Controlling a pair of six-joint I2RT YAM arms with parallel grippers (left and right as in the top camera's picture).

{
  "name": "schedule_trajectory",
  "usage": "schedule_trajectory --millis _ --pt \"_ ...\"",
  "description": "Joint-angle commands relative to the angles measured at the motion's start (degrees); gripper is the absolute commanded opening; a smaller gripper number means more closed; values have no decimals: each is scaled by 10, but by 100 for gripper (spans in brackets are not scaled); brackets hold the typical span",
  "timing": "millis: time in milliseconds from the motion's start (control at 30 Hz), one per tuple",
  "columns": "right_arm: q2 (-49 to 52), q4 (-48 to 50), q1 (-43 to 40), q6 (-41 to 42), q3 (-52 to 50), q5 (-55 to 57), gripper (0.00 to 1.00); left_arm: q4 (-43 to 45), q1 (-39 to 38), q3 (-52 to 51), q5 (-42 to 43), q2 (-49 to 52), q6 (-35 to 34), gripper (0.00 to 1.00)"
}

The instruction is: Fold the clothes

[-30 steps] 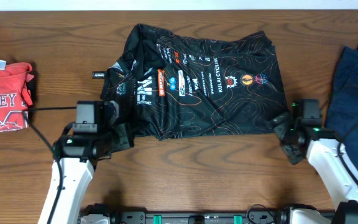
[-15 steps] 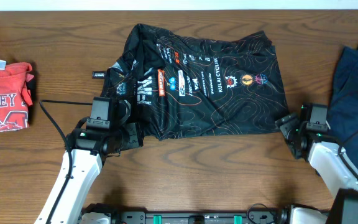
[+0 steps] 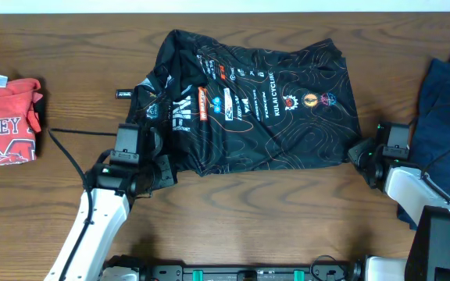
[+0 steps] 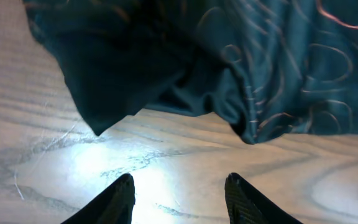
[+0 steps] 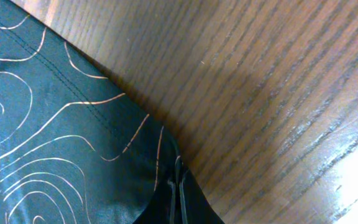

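The black cycling jersey [image 3: 256,97], one of the clothes, lies spread on the wooden table, logos facing up. My right gripper [image 3: 359,151] is at its near right corner. In the right wrist view the right gripper [image 5: 176,194] is shut, with the jersey's hem corner [image 5: 73,143] pinched between the fingertips. My left gripper [image 3: 156,170] hovers just short of the near left corner. The left wrist view shows the left gripper [image 4: 179,183] open over bare wood, nothing between the fingers, and the jersey's rumpled edge [image 4: 185,74] just ahead of them.
A folded red T-shirt [image 3: 5,121] lies at the left edge. A dark blue garment [image 3: 448,109] lies at the right edge, close behind my right arm. A small black tag [image 3: 123,94] sits left of the jersey's collar.
The right gripper went from open to shut at the jersey's near right corner. The left arm moved down towards the near left corner and is still moving.
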Motion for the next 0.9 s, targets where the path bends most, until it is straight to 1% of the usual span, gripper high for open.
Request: schedule_trajectory --millis 0,100,200,233,267,333,433,500,567,667,800,833,867 --pt "32 -19 0 -17 -30 -25 1 9 -1 -30 -17 3 -50 49" --pt "32 -15 0 -22 -30 -31 1 17 -1 -43 -17 4 -73 50" --pt "32 -14 0 -24 -30 -39 1 30 -1 -59 -20 15 -91 64" --pt "32 -13 0 -24 -30 -41 1 38 -1 -65 -19 21 -92 70" --pt "32 -13 0 -24 -30 -43 1 47 -1 -70 -20 29 -94 78" --pt "32 -12 0 -24 -30 -43 1 77 -1 -75 -20 49 -94 79" --pt "32 -12 0 -30 -30 -45 1 135 0 -75 -20 81 -99 77" --pt "32 -12 0 -38 -30 -49 1 171 1 -75 -21 104 -117 76" --pt "32 -12 0 -44 -30 -56 1 196 1 -75 -41 127 -138 72" --pt "32 -11 0 -48 -30 -57 1 217 1 -75 -75 156 -163 71" --pt "32 -11 0 -52 -30 -57 1 238 2 -75 -80 180 -166 71" --pt "32 -11 0 -54 -30 -57 1 242 4 -75 -87 183 -173 70" --pt "32 -11 0 -54 -30 -57 1 244 5 -75 -95 185 -180 65"
